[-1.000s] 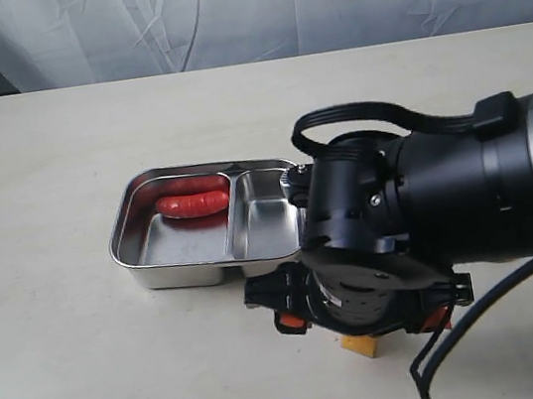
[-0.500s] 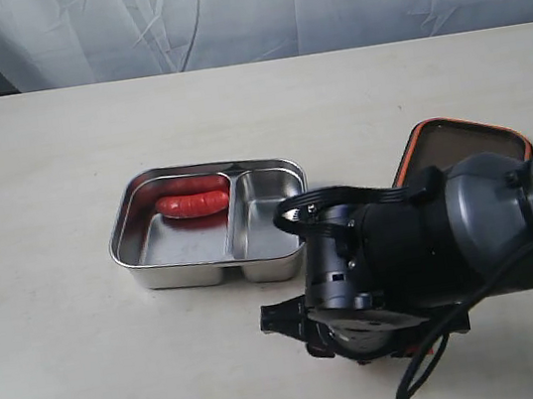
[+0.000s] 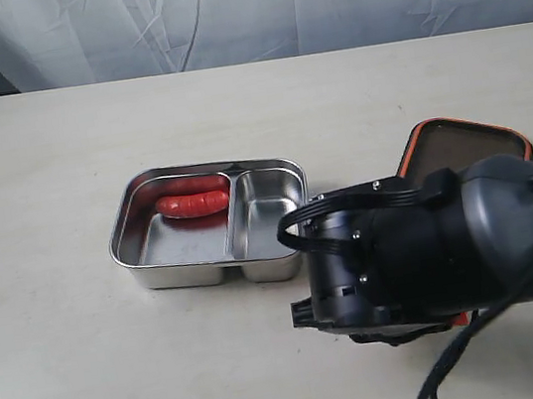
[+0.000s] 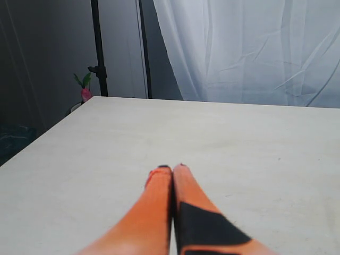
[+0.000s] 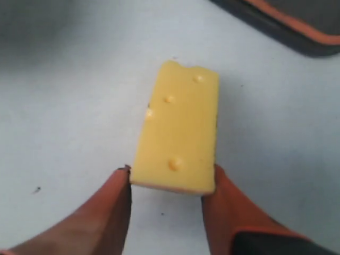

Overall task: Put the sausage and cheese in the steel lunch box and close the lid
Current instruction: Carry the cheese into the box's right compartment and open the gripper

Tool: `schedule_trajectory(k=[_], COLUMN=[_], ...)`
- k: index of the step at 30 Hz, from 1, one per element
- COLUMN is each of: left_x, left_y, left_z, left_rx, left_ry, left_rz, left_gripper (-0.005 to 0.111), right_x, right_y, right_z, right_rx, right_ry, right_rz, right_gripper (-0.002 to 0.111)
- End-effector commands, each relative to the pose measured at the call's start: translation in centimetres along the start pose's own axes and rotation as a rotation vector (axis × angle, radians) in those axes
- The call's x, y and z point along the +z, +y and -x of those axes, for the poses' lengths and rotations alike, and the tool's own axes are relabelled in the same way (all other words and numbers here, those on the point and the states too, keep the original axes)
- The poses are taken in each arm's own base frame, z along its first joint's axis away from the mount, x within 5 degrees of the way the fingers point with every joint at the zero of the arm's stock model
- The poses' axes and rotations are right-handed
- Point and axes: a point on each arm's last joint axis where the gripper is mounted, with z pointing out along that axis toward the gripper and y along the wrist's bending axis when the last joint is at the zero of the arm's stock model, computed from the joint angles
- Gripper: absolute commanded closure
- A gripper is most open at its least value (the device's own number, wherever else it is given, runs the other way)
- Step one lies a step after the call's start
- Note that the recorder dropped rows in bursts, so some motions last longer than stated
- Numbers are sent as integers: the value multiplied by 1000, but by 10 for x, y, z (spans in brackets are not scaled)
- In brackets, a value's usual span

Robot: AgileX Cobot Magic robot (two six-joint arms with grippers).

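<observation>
R hand (image 5: 170,174) pinching cheese (image 5: 178,127) end just off table (image 5: 64,106); L hand (image 4: 171,168) pressed together; sausage (image 3: 192,205) in lunch box (image 3: 182,270)

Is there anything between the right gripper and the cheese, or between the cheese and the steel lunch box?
Nothing visible. The right gripper has the cheese between its fingers. The steel lunch box stands open, its narrow compartment empty; the lid lies apart from it.
</observation>
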Motion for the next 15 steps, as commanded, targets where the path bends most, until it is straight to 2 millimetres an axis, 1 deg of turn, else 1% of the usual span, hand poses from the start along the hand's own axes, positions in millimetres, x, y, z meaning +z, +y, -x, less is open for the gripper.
schedule_trajectory(k=[1, 4, 8, 11, 12, 15], left_x=[0, 0, 0, 0, 0, 0], left_y=[0, 0, 0, 0, 0, 0], left_z=[0, 0, 0, 0, 0, 0], left_rx=[1, 1, 1, 1, 1, 1], left_ry=[-11, -11, -11, -11, -11, -11], left_rz=[-7, -7, -7, -7, -7, -7], left_gripper=[107, 107, 107, 107, 107, 107], right_x=[-34, -54, -64, -63, -62, -51], right_y=[-11, -17, -14, -7, -2, 3], right_z=[8, 19, 36, 51, 57, 75], right_rx=[-51, -54, -102, -127, -147, -132], right_ry=[-140, -230, -348, -384, -394, -392], right_rz=[70, 152, 228, 304, 354, 393], right_gripper=[109, 109, 109, 109, 109, 109])
